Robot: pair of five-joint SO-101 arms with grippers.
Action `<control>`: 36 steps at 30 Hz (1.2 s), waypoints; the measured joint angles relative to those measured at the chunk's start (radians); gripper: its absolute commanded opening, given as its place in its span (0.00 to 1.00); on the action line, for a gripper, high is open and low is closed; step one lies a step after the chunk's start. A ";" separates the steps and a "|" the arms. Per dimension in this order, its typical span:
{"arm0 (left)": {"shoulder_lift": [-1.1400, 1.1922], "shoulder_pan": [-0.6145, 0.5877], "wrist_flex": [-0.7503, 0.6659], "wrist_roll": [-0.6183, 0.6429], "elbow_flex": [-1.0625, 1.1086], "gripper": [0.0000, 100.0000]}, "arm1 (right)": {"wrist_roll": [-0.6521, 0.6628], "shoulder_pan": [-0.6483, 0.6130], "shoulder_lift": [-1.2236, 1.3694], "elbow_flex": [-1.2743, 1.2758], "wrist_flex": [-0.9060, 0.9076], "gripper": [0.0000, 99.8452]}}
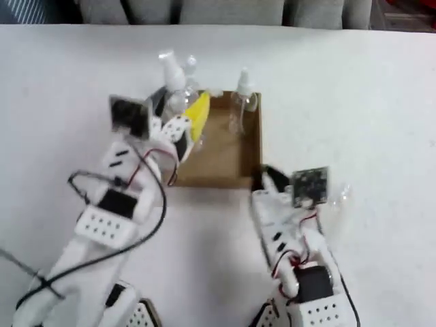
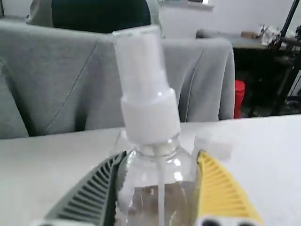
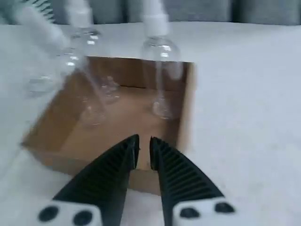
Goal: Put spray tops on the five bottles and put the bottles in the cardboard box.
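Left gripper: its grey and yellow jaws pinch a clear spray bottle with a white top.
Held bottle: tilted at the far left corner of the cardboard box.
Second bottle: stands in the far right corner of the box, top on.
Right gripper: fingers almost pressed together, holding nothing, by the box's near edge.
Table: white.

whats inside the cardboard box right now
One bottle with a spray top stands in the box's far right corner. The left claw holds a second bottle over the far left corner, where another bottle with a spray top stands.
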 measured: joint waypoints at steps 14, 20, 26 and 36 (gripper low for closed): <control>0.146 0.012 0.091 0.114 -0.123 0.02 | -0.032 -0.358 -0.012 0.023 -0.238 0.01; 0.068 0.058 0.261 0.114 -0.123 0.02 | -0.032 -0.321 -0.012 0.063 -0.315 0.01; -0.057 0.123 0.394 0.114 -0.123 0.02 | -0.032 -0.316 -0.012 0.063 -0.318 0.01; -0.137 0.123 0.512 0.112 -0.124 0.02 | -0.035 -0.276 -0.028 0.089 -0.324 0.01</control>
